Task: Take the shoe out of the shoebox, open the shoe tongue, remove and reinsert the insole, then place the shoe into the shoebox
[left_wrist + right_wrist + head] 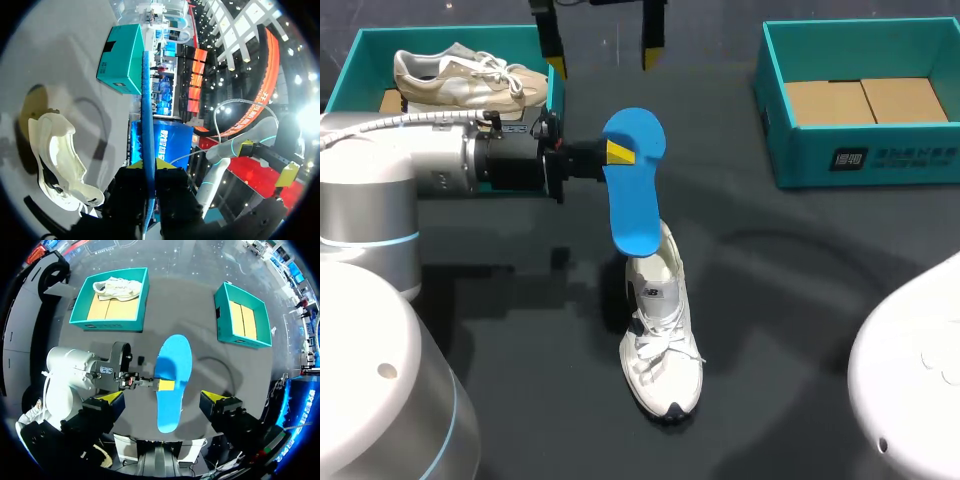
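Note:
A blue insole (633, 185) hangs over the table, gripped near its upper end by my left gripper (620, 152), which is shut on it. Its lower end is above the heel opening of a white sneaker (662, 345) lying on the dark table. In the left wrist view the insole (146, 115) is seen edge-on between the yellow tips, with the sneaker (55, 155) beside it. My right gripper (602, 45) hangs high at the far side, open and holding nothing. From above, the right wrist view shows the insole (172, 370) and my left gripper (165, 385).
A teal shoebox (450, 32) at the far left holds a second beige sneaker (470, 80). Another teal shoebox (860, 155) at the far right holds only cardboard. My left arm (440, 160) lies just in front of the left box.

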{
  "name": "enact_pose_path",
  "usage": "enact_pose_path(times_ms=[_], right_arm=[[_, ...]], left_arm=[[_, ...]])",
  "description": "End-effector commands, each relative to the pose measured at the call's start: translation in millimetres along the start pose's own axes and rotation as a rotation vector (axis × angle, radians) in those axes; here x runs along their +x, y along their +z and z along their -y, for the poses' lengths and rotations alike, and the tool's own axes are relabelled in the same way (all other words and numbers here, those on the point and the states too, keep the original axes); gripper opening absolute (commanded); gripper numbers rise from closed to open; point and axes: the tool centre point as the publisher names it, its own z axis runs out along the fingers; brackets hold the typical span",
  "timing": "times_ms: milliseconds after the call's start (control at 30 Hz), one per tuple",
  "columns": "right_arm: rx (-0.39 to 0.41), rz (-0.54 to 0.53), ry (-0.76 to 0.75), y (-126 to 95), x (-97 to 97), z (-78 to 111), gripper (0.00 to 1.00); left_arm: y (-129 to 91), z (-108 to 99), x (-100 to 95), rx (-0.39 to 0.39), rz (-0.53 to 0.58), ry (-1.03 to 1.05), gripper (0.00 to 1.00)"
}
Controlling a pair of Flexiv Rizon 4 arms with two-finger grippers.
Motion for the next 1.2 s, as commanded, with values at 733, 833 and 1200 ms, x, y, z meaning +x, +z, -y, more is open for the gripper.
enact_pose_path(times_ms=[733, 833, 1200], right_arm=[[0.002, 0.080, 0.011, -4, 2.7, 0.7, 1.00], [-0.009, 0.044, 0.008, -7, -2.8, 0.7, 1.00], [-0.016, -0.113, 0.020, -21, -23.1, -4.0, 1.00]], left_arm=[[0, 0, -0.7, -0.001, 0.000, 0.000, 0.00], [0, 0, -0.7, -0.001, 0.000, 0.000, 0.00], [0, 0, -0.7, -0.001, 0.000, 0.000, 0.00]])
